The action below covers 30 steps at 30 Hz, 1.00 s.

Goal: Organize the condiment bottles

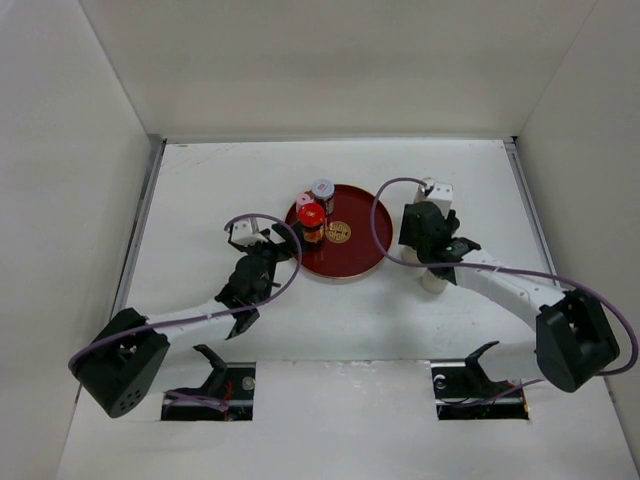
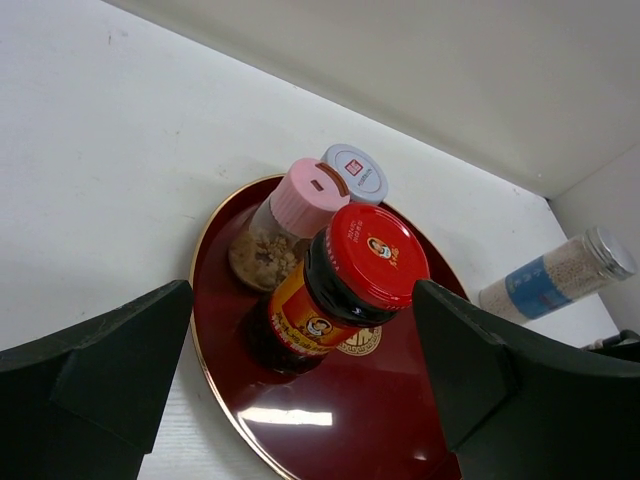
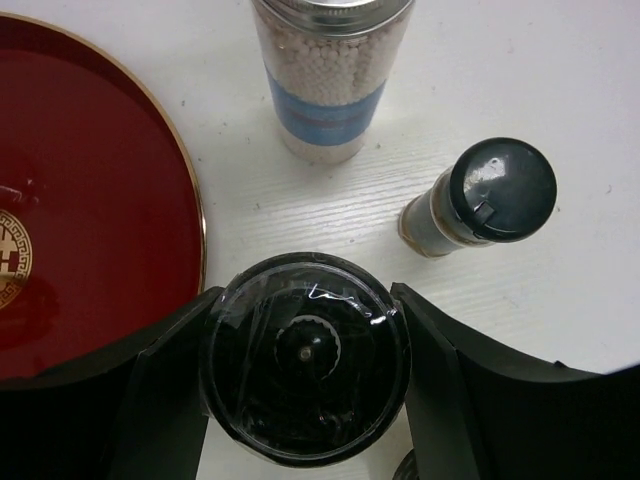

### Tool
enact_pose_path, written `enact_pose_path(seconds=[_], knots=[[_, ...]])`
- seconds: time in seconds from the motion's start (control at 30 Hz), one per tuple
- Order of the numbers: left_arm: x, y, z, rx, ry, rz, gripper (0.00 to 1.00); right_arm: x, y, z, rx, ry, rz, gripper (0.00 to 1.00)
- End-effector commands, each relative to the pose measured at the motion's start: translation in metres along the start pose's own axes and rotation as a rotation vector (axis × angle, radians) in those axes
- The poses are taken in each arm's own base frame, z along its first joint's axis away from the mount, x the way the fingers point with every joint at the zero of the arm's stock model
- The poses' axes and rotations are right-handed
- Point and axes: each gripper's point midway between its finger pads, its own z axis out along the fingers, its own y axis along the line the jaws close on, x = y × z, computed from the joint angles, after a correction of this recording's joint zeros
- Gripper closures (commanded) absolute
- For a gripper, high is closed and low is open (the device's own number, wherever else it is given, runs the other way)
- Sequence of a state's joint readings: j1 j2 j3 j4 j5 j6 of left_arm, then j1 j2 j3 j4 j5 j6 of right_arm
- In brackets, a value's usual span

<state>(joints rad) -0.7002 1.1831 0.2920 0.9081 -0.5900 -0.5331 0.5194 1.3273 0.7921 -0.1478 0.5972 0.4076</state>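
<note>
**Red tray part-filled: three bottles grouped, a fourth in the right gripper's grasp**

*Left.* The left gripper [image 2: 302,295] holds nothing, and its fingers stand wide apart. It sits near the tray's left rim and faces the red-lidded jar [image 2: 350,275].

*Centre.* The round red tray [image 1: 352,264] lies on the white table [image 1: 200,200]. Three condiment bottles stand upright and close together on its left part. The red-lidded jar of dark sauce is nearest the arms. The pink-capped shaker [image 2: 305,200] is just behind it, and the white-lidded jar [image 2: 356,170] is behind that. A gold emblem [image 1: 341,234] marks the tray's middle, and no bottle stands to the right of it.

*Right.* The other bottles are off the tray, on the table beside its right rim. The right gripper [image 3: 305,295] has its fingers pressed against both sides of the clear-capped grinder [image 3: 305,375], seen from above. Whether the grinder has left the table cannot be told. Beyond it stands the tall bottle with a blue band [image 3: 330,95], filled with white beads. The dark-capped shaker [image 3: 495,190] stands to that bottle's right. These two stand apart from each other and from the grinder.

*Step in hand (judged).* The fourth bottle is being taken for transfer to the tray, and three more stand off the tray after it.

*Next move (judged).* The grinder needs a straight lift high enough to pass the tray's gold rim. It then needs a carry to the left and an upright set-down on the tray's right half. That spot should lie well apart from the standing trio, so that neither the fingers nor the grinder tips the jars.
</note>
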Motion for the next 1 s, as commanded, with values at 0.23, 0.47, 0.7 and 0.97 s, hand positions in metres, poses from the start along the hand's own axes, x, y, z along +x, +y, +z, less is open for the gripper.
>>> enact_pose_path(seconds=[0.23,0.47,0.7,0.97], knots=[[-0.009,-0.004,0.003,0.023,-0.043,-0.046,0.07,-0.126,0.028,-0.057,-0.099,-0.387,0.136,0.47],[-0.009,0.004,0.004,0.005,-0.050,-0.045,0.06,-0.158,0.105,-0.038,-0.302,-0.390,0.156,0.47],[-0.024,0.019,-0.002,-0.030,-0.109,-0.068,0.03,-0.167,0.171,0.012,-0.369,-0.374,0.116,0.46],[-0.025,0.024,-0.001,-0.039,-0.117,-0.073,0.03,-0.147,0.204,0.056,-0.363,-0.310,0.053,0.45]])
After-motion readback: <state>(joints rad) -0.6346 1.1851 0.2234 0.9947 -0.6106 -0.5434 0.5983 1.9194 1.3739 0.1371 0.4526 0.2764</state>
